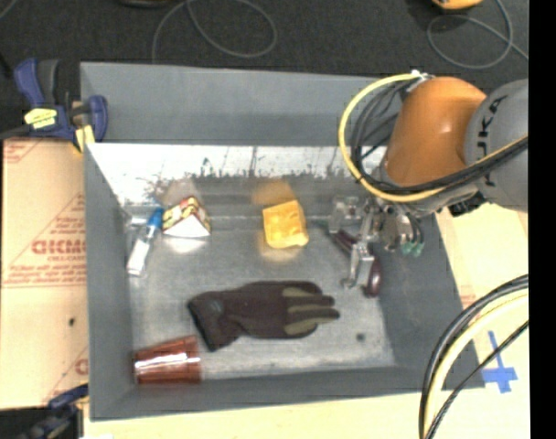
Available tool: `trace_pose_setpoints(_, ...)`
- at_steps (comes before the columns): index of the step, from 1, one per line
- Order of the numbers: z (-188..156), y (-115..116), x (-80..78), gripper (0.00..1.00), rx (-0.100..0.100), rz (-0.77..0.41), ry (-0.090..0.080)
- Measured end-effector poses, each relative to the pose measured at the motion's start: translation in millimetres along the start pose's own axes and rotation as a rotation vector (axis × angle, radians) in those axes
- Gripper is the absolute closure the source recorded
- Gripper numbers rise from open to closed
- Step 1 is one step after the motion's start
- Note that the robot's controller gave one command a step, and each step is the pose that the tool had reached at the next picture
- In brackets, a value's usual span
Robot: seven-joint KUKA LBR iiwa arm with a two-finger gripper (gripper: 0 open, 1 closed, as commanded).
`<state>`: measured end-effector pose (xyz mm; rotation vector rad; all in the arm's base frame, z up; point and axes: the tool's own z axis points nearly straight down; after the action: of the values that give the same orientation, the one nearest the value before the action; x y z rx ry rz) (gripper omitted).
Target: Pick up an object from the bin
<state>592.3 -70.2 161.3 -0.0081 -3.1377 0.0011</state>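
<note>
My gripper (364, 271) hangs low at the right side of the bin, just right of the fingertips of a dark brown glove (260, 311) that lies flat on the floor. A yellow sponge-like block (284, 224) sits up and to the left of the gripper, near the back wall. Small dark red bits show beside the gripper's tip, and I cannot make out what they are.
At the back left lie a small white and red carton (187, 218) and a blue and white tube (143, 242). A reddish-brown cylinder (167, 360) rests in the front left corner. The arm with its orange cover and cables reaches in over the right rim.
</note>
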Motion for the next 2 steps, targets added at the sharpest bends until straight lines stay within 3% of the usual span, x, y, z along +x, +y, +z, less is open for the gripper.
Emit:
trace_pose_setpoints(1,-5.0,0.2,-1.6,0.0,0.001,-0.002,-0.008)
trace_pose_setpoints(2,25.4,17.4,8.4,0.0,0.003,-0.121,-0.013)
